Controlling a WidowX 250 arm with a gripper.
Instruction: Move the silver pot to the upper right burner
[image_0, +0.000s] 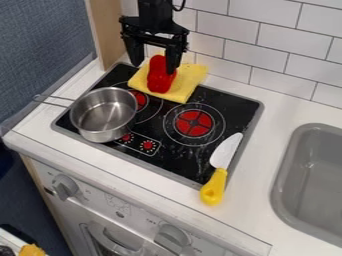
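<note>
The silver pot (103, 116) sat at the left of the frame, below and to the left of the gripper (153, 69), which hung near the top with its fingers spread, the red toy (160, 77) showing between them. The pot's handle (52, 100) ran out toward the left edge, tilting slightly up the frame and away from the gripper, so the near rim looked the easier part to reach.

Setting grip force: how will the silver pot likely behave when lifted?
The silver pot is likely stiff and fairly light, given its thin-looking metal rim. Its smooth, shiny wall may slip. The thin handle juts out one side, so lifting there could tip it.
</note>
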